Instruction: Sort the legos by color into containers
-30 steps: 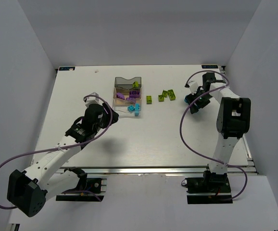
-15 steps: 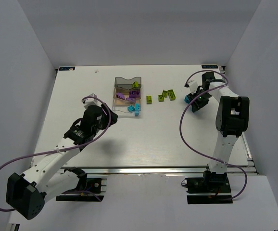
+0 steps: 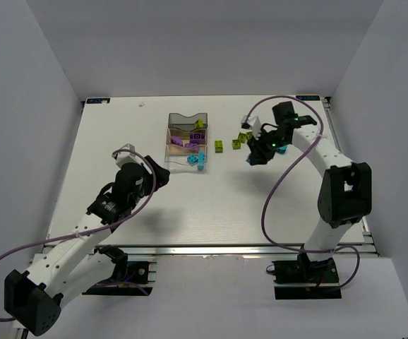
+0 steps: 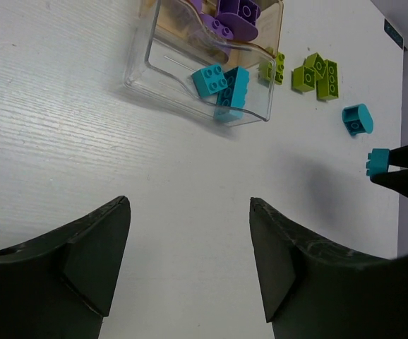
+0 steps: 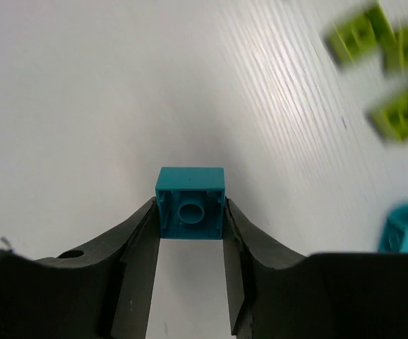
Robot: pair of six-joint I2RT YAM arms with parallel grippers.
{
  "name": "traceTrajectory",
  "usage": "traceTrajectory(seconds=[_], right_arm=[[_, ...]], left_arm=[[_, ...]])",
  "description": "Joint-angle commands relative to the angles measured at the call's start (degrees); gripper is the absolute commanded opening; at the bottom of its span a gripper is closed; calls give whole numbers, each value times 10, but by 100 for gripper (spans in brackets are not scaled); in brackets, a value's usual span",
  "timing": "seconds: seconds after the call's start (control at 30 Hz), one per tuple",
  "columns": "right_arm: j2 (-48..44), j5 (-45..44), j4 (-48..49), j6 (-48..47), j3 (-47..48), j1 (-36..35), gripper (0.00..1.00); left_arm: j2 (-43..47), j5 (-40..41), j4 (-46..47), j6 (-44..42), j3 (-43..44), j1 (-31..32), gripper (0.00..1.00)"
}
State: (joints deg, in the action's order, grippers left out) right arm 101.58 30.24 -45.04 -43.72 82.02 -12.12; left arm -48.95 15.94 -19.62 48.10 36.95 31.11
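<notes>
White desk: our right gripper (image 5: 190, 233) clamped a cyan lego (image 5: 190, 201) over its far right quarter, which we judged best carried level above the clear container (image 4: 179, 95) and released low, while our left gripper (image 4: 188, 205) gaped empty.

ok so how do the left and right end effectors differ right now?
Grip: the right end effector is shut on a cyan brick; the left end effector holds nothing.
Jaws: the left's stand wide apart, the right's only a brick's width apart.
Place: the right is near the loose green bricks; the left faces the clear bin from the near side.
Shared: both are over bare table, neither above a bin.
</notes>
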Motion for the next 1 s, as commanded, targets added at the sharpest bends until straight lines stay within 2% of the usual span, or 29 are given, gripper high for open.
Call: traceTrajectory(seconds=[0.0, 0.23, 0.33, 0.57, 0.97], right_arm=[[-32, 78, 22, 19, 5, -61, 4], [36, 99, 65, 107, 139, -162, 0], [61, 88, 79, 115, 180, -199, 0], [126, 71, 86, 137, 270, -244, 0], [202, -23, 141, 174, 311, -293, 0]], left_arm=[[20, 24, -14, 7, 1, -1, 78], [65, 38, -46, 25, -14, -2, 79], [92, 46, -66, 33, -21, -2, 79], [145, 59, -106, 59, -35, -2, 79], [200, 79, -161, 84, -44, -2, 80]])
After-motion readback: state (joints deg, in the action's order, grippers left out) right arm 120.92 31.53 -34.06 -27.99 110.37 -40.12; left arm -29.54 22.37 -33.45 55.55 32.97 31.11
